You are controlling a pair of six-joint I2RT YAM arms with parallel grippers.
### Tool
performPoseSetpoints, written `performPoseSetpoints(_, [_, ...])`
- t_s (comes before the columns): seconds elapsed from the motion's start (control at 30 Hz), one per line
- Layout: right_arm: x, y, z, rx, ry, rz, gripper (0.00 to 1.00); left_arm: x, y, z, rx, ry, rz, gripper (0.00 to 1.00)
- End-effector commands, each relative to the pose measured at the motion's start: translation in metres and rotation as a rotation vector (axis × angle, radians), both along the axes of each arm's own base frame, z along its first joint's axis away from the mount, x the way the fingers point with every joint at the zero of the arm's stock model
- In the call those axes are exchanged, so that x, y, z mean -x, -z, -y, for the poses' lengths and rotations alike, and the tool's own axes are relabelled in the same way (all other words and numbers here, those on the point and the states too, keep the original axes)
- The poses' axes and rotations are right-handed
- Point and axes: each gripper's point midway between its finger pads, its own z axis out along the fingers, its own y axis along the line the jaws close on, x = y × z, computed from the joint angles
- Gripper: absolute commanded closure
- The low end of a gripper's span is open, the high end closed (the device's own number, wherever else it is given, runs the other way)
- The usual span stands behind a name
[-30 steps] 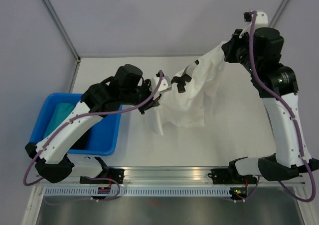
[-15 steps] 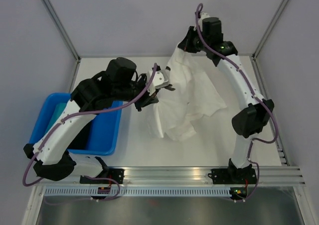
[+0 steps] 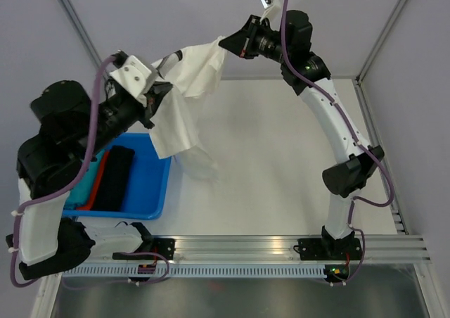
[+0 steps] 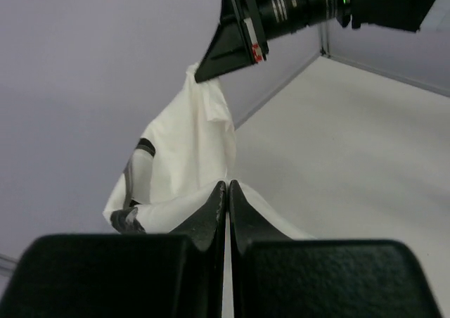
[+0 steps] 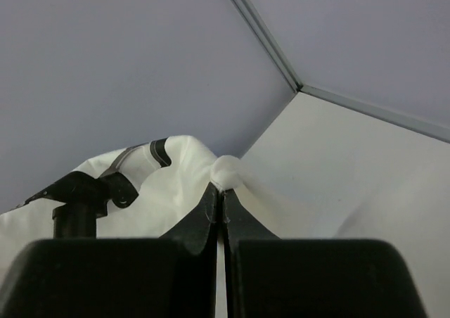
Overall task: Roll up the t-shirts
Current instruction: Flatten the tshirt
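Nearest, at the left of the table (image 3: 281, 177), a blue bin (image 3: 126, 212) holds a black roll (image 3: 116, 177) beside red cloth (image 3: 99, 181) and teal cloth (image 3: 83, 195). Above the bin, the left gripper (image 3: 160, 95) pinches the white shirt (image 3: 179, 124), jaws pressed together on cloth. The shirt hangs in the air, its blurred lower end drooping toward the table. Farther back, the right gripper (image 3: 226, 43) pinches another bunch of it.

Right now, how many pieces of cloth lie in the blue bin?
3: black cloth toward the right side, red cloth just left of it, teal cloth further left. The left arm covers part of the blue bin, so more may be hidden.
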Motion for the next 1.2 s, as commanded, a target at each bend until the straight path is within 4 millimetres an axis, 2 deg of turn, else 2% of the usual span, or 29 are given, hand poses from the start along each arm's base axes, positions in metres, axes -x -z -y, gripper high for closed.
performPoseSetpoints(0.0, [0.0,0.007,0.028,0.077,0.051,0.04,1.0,-0.026,0.1,0.061,-0.187,0.121,-0.218,0.98])
performPoseSetpoints(0.03, [-0.005,0.033,0.037,0.127,0.062,-0.018,1.0,-0.027,0.12,0.071,-0.217,0.155,-0.262,0.98])
performPoseSetpoints(0.07, [-0.006,0.047,0.042,0.165,0.06,-0.034,1.0,-0.022,0.139,0.086,-0.231,0.231,-0.312,0.98])
performPoseSetpoints(0.1, [-0.004,0.077,0.047,0.238,0.038,-0.079,1.0,-0.025,0.177,0.099,-0.285,0.261,-0.394,0.98])
performPoseSetpoints(0.17, [-0.007,0.11,0.061,0.313,0.032,-0.122,1.0,-0.019,0.208,0.119,-0.304,0.351,-0.469,0.98])
performPoseSetpoints(0.2, [-0.006,0.131,0.068,0.352,0.022,-0.16,1.0,-0.022,0.243,0.128,-0.351,0.374,-0.539,0.98])
performPoseSetpoints(0.3, [-0.02,0.217,0.106,0.505,0.095,-0.301,1.0,-0.025,0.287,0.148,-0.393,0.439,-0.594,0.98])
performPoseSetpoints(0.37, [-0.037,0.254,0.131,0.572,0.185,-0.385,1.0,-0.023,0.316,0.167,-0.424,0.5,-0.661,0.98])
performPoseSetpoints(0.47, [-0.07,0.275,0.169,0.601,0.333,-0.464,1.0,-0.017,0.342,0.197,-0.457,0.581,-0.717,0.98])
performPoseSetpoints(0.5, [-0.082,0.26,0.174,0.593,0.363,-0.439,1.0,-0.017,0.344,0.205,-0.464,0.602,-0.711,0.98])
performPoseSetpoints(0.53, [-0.089,0.257,0.174,0.589,0.367,-0.431,0.99,-0.015,0.358,0.214,-0.492,0.621,-0.725,0.98])
performPoseSetpoints(0.57, [-0.095,0.266,0.167,0.574,0.345,-0.45,0.95,-0.014,0.363,0.219,-0.503,0.635,-0.733,0.96])
performPoseSetpoints(0.6, [-0.101,0.255,0.164,0.554,0.342,-0.429,0.83,-0.014,0.363,0.224,-0.505,0.646,-0.732,0.88])
performPoseSetpoints(0.63, [-0.103,0.263,0.161,0.552,0.332,-0.443,0.49,-0.01,0.37,0.227,-0.513,0.663,-0.751,0.5])
performPoseSetpoints(0.67, [-0.103,0.267,0.164,0.567,0.346,-0.458,0.27,-0.007,0.369,0.227,-0.511,0.672,-0.759,0.36])
performPoseSetpoints(0.7, [-0.101,0.274,0.17,0.591,0.367,-0.477,0.03,-0.003,0.368,0.223,-0.514,0.678,-0.774,0.29])
performPoseSetpoints(0.77, [-0.095,0.28,0.194,0.674,0.47,-0.498,0.02,0.002,0.353,0.212,-0.513,0.68,-0.735,0.23])
performPoseSetpoints(0.8, [-0.083,0.3,0.205,0.726,0.491,-0.543,0.02,0.003,0.346,0.204,-0.51,0.667,-0.712,0.23])
performPoseSetpoints(0.83, [-0.073,0.286,0.213,0.733,0.525,-0.527,0.02,-0.005,0.341,0.193,-0.525,0.607,-0.679,0.2])
performPoseSetpoints(0.87, [-0.066,0.285,0.218,0.741,0.546,-0.52,0.02,-0.006,0.326,0.177,-0.513,0.566,-0.639,0.18])
performPoseSetpoints(0.9, [-0.043,0.313,0.229,0.786,0.556,-0.585,0.02,-0.01,0.32,0.166,-0.513,0.515,-0.623,0.17])
performPoseSetpoints(0.93, [-0.028,0.287,0.231,0.752,0.576,-0.537,0.02,-0.025,0.32,0.142,-0.531,0.404,-0.621,0.13])
performPoseSetpoints(0.97, [-0.006,0.311,0.235,0.765,0.567,-0.577,0.02,-0.03,0.319,0.126,-0.536,0.355,-0.627,0.13])
performPoseSetpoints(1.0, [0.007,0.311,0.235,0.742,0.565,-0.578,0.03,-0.033,0.312,0.11,-0.529,0.306,-0.622,0.13])
performPoseSetpoints(1.03, [0.023,0.284,0.236,0.695,0.584,-0.521,0.04,-0.046,0.316,0.082,-0.552,0.199,-0.647,0.17])
performPoseSetpoints(1.07, [0.032,0.281,0.236,0.67,0.593,-0.504,0.08,-0.05,0.325,0.066,-0.57,0.147,-0.674,0.21])
performPoseSetpoints(1.1, [0.055,0.303,0.236,0.689,0.579,-0.545,0.17,-0.054,0.332,0.051,-0.58,0.097,-0.704,0.26])
performPoseSetpoints(1.13, [0.068,0.289,0.234,0.645,0.595,-0.515,0.24,-0.063,0.34,0.031,-0.575,0.041,-0.747,0.37])
performPoseSetpoints(1.17, [0.088,0.308,0.225,0.662,0.562,-0.541,0.31,-0.06,0.359,0.018,-0.596,0.017,-0.807,0.43])
